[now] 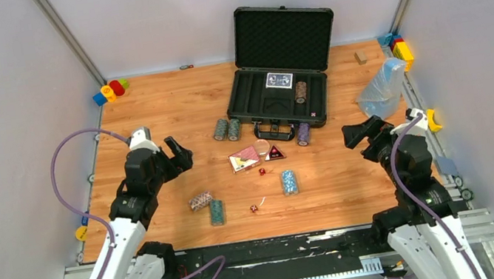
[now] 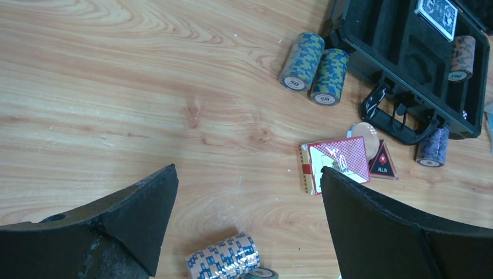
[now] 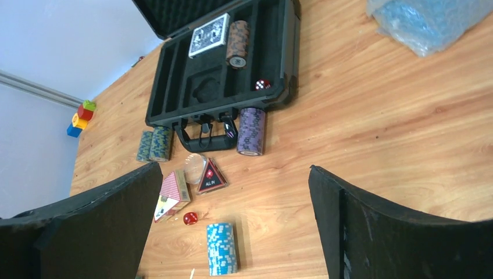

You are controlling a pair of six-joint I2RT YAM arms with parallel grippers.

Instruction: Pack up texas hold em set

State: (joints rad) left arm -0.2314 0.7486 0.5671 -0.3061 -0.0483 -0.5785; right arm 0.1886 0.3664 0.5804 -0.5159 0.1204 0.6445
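Case: the black case [image 1: 250, 98] stands open at the far middle of the worktop [image 1: 151, 117], with its lid [image 1: 284, 36] upright and its handle [image 1: 274, 132] turned toward the arms.
Inside the case: a dark-backed card deck [image 1: 279, 80] lies flat on the foam. A brown chip roll [image 1: 301, 91] lies just beside it, and a red die [image 3: 262, 84] sits in the near right corner.
By the handle: a purple chip roll [image 1: 303, 133] lies just to the right of the handle. A pair of green-blue chip rolls [image 1: 221, 129] lies to the left, and the two touch each other.
Middle of the worktop: a red card deck [image 1: 244, 159], a clear round disc [image 1: 261, 145] and the triangular button [image 1: 275, 153] marked "ALL IN" lie close together. A second red die [image 1: 262, 171] is just in front of them.
Nearer the arms: a light blue chip roll [image 1: 289, 181] lies alone. A pale patterned chip roll [image 1: 200, 201] lies just beside a dark green chip roll [image 1: 216, 212], and a third red die [image 1: 253, 208] is near them.
Left gripper [image 2: 248, 171]: it is over the left part of the worktop, with its fingers spread wide and nothing between them.
Right gripper [image 3: 234, 168]: it is over the right part of the worktop, also spread wide and holding nothing.
Other things: a clear plastic bag [image 1: 382, 88] lies to the right of the case. Toy blocks [image 1: 109, 91] sit in the far corners.
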